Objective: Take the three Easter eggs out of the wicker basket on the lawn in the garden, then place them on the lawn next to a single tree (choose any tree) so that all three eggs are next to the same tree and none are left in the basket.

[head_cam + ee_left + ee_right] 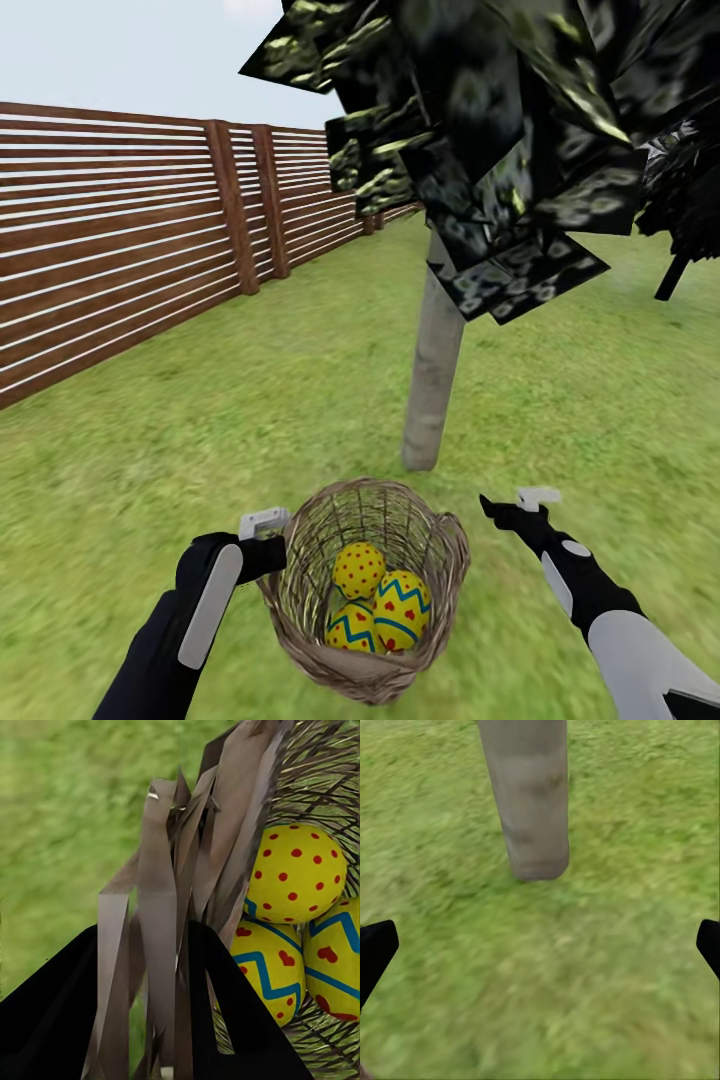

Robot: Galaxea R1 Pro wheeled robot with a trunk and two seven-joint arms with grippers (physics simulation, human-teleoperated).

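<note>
Jaws on the left gripper (268, 540) are clamping the rim of the wicker basket (440, 590), while the right gripper (512, 505) is hanging wide and empty at about 3 o'clock of it. All three Easter eggs (380, 600) are sitting in the basket, just short of the tree (432, 400) at 12 o'clock on the lawn (200, 440). My worry: that one-sided rim hold is letting the basket tilt, so eggs could be rolling out and away from the trunk. No writing or brands anywhere.
</note>
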